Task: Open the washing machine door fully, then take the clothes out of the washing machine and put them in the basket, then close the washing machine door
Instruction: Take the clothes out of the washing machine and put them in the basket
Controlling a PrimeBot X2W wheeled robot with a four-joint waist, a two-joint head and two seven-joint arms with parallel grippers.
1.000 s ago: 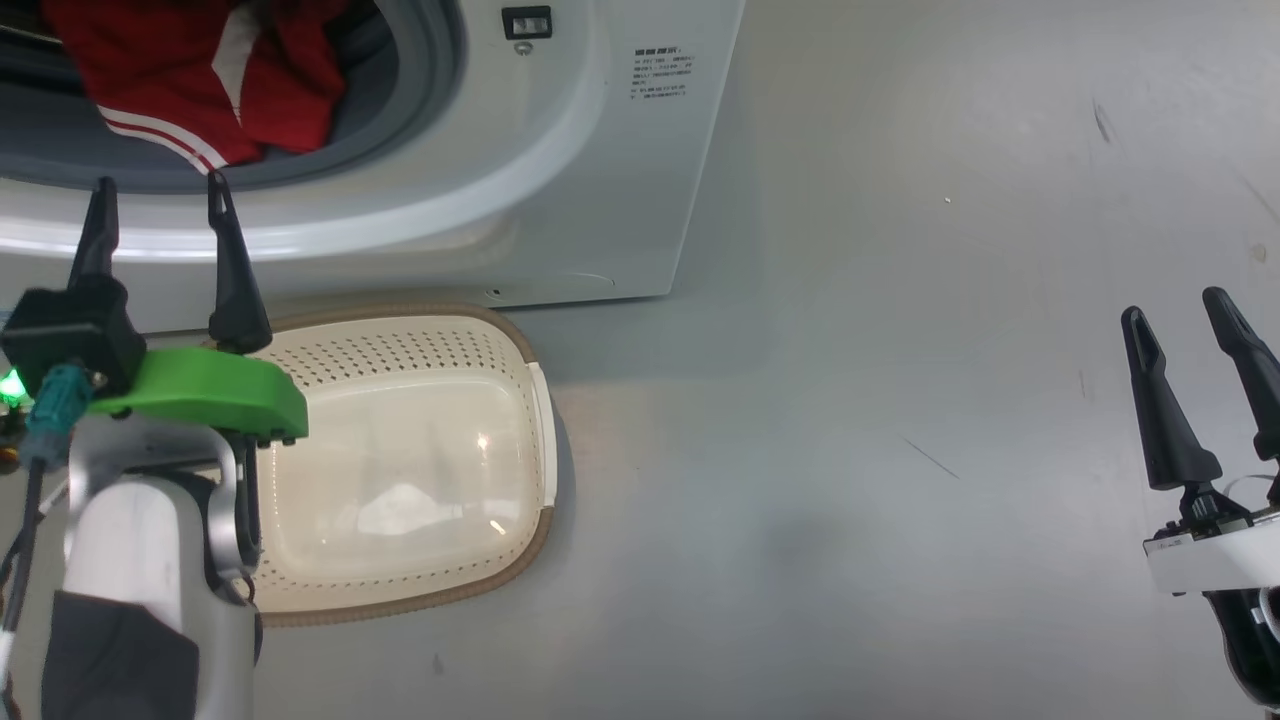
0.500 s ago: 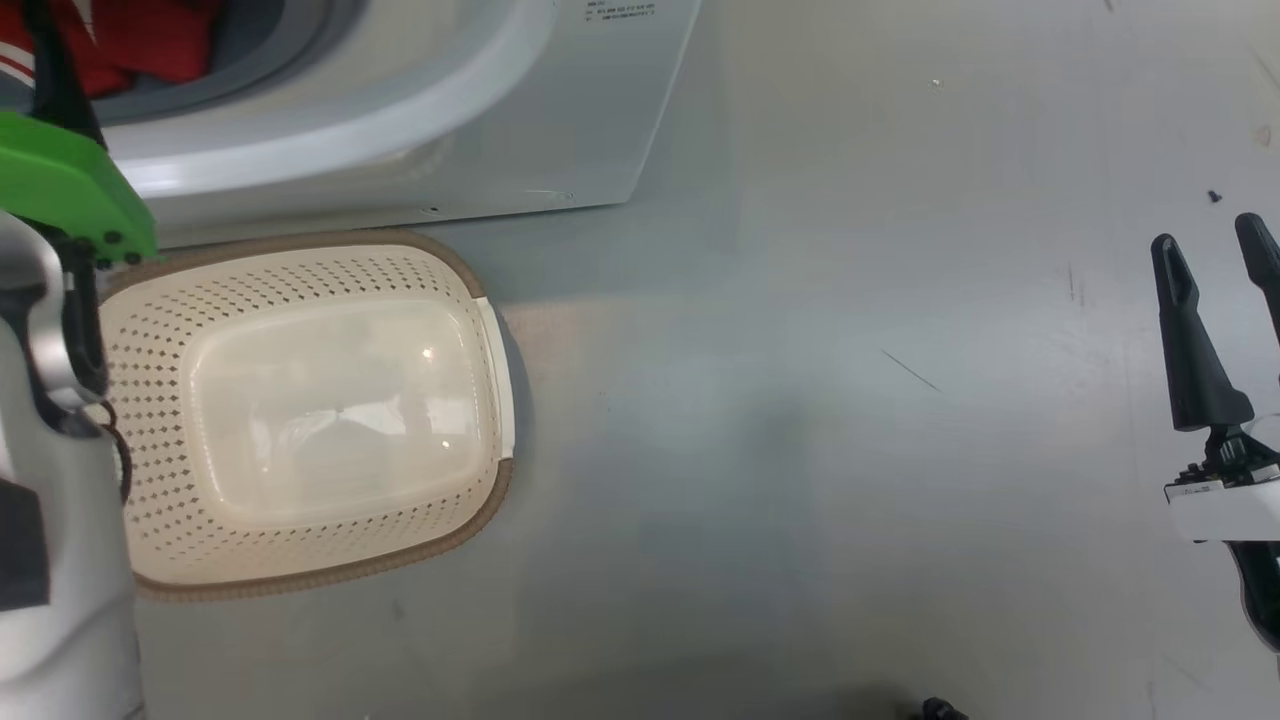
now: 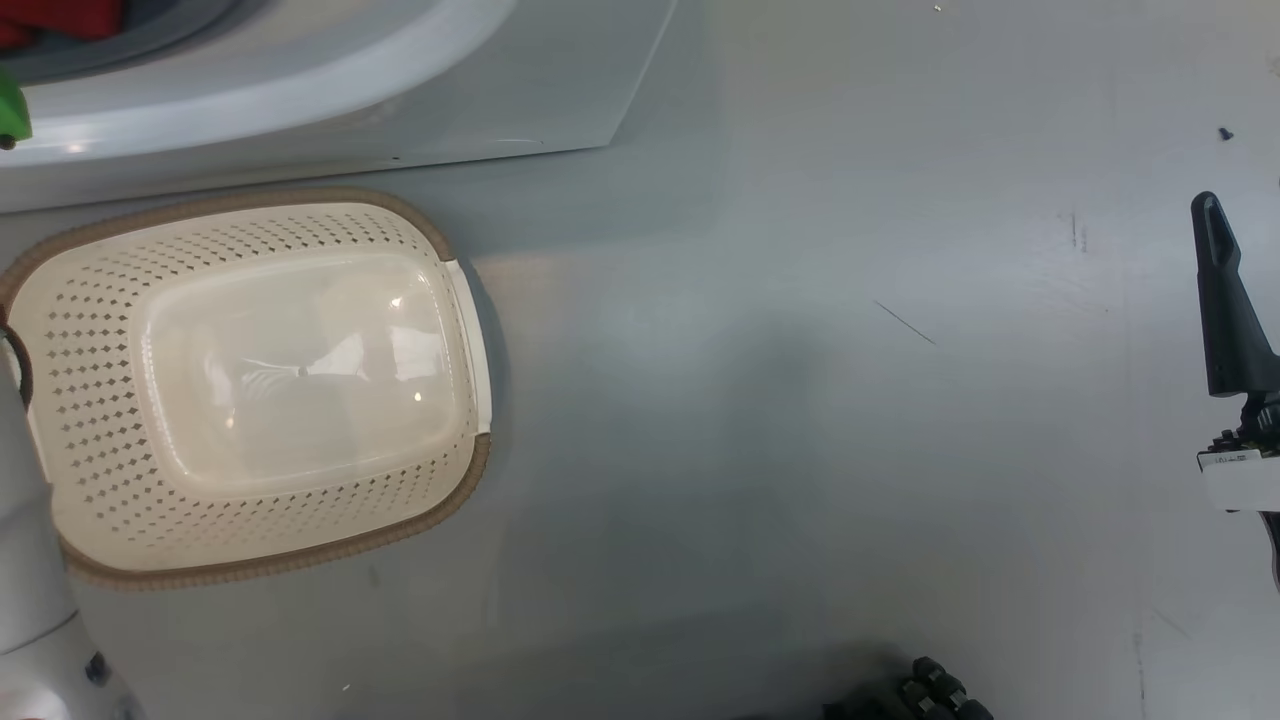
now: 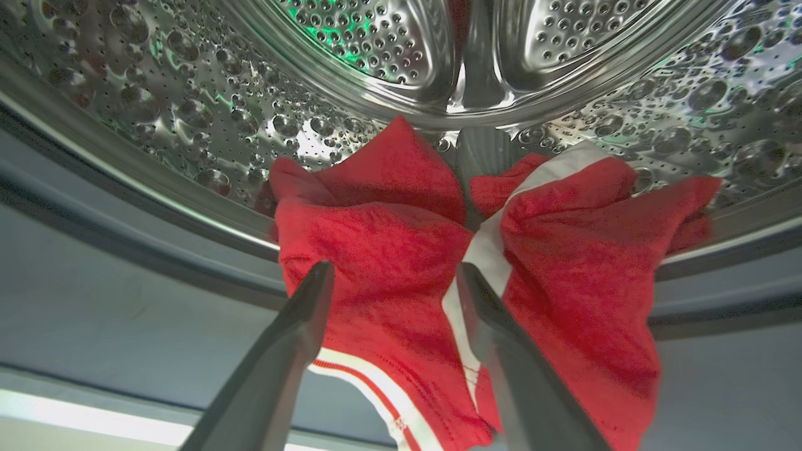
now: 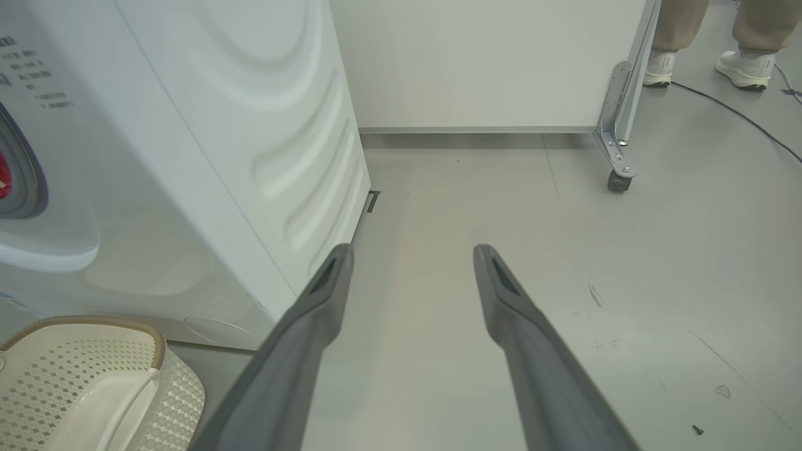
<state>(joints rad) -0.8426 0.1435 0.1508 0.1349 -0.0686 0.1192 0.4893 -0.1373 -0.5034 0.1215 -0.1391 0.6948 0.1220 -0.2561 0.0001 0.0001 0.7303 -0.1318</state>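
The red clothes (image 4: 388, 219) with white stripes lie heaped at the mouth of the washing machine's steel drum (image 4: 376, 50), draped over the grey gasket (image 4: 94, 250). My left gripper (image 4: 395, 275) is open, its fingers straddling the red fabric without pinching it. The head view catches the washing machine (image 3: 450, 90) at the top left with a strip of red clothes (image 3: 50, 15) in its opening. The cream basket (image 3: 440, 240) sits on the floor right in front of it, with nothing inside. My right gripper (image 5: 413, 254) hangs open over bare floor, off to the right. The washing machine door is out of view.
One right finger (image 3: 1225, 310) shows at the head view's right edge. A white panel (image 5: 489, 62) on a caster (image 5: 619, 180) stands behind the machine's side (image 5: 250, 125). A person's feet (image 5: 745, 62) and a cable (image 5: 739, 113) are beyond it. The basket (image 5: 81, 382) is at the right wrist view's lower left.
The head camera has tilted, so machine and basket slid up and left in its picture. My left gripper has reached from in front of the machine down into the drum mouth.
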